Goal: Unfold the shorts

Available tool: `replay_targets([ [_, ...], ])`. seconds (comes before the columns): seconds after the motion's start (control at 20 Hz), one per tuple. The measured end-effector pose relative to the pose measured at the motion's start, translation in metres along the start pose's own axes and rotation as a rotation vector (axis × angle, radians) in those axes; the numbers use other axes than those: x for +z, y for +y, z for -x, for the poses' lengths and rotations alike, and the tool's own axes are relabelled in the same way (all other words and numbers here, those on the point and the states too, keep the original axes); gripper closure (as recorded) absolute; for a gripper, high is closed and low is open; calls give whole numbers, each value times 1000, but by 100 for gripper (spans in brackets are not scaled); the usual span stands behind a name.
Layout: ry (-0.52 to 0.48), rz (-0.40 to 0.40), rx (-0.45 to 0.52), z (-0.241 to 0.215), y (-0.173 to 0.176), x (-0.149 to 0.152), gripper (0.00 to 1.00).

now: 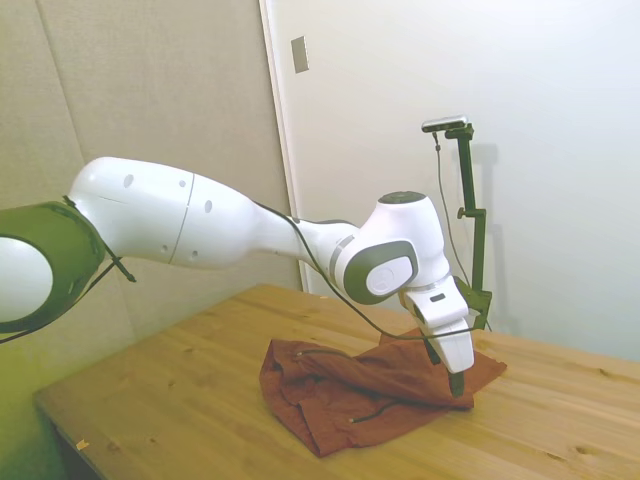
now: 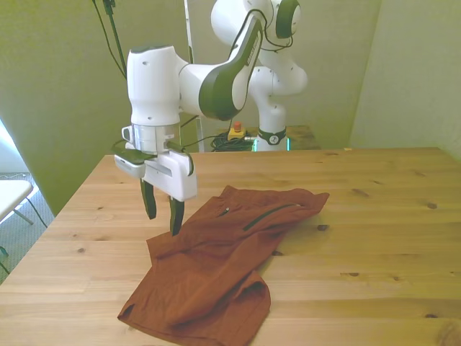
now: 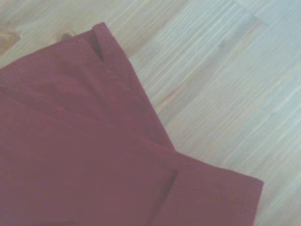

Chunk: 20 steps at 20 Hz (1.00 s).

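The rust-brown shorts [image 2: 216,267] lie rumpled and folded over on the wooden table [image 2: 382,238], with a dark pocket line facing up. My gripper [image 2: 163,224] points straight down at the shorts' edge on the front view's left. It is open, with nothing between its fingers [image 2: 149,204], and one fingertip is at or just above the cloth. From the side the gripper [image 1: 457,385] stands at the far end of the shorts [image 1: 370,395], and a thin dark pocket zip lies on the fabric away from it. Close up, the shorts [image 3: 70,155] show a folded corner and a dark slit on bare wood.
Bare wood of the table [image 1: 180,400] surrounds the shorts, widest toward the front view's right. The table's near edge is out of sight below the cloth in the front view. Beyond the far edge stand the robot's base [image 2: 272,108] and a small yellow box with a red button [image 2: 235,132].
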<state>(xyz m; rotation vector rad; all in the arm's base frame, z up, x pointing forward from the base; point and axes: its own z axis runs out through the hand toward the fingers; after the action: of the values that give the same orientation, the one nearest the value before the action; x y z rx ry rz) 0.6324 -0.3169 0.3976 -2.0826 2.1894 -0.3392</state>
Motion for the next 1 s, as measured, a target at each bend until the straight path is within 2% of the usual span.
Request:
replay_targets([
  [0.1, 0, 8, 7, -2, 0, 8, 0],
  [0.15, 1, 10, 10, -3, 0, 9, 100],
  [1.0, -29, 7, 15, -3, 1, 35, 100],
])
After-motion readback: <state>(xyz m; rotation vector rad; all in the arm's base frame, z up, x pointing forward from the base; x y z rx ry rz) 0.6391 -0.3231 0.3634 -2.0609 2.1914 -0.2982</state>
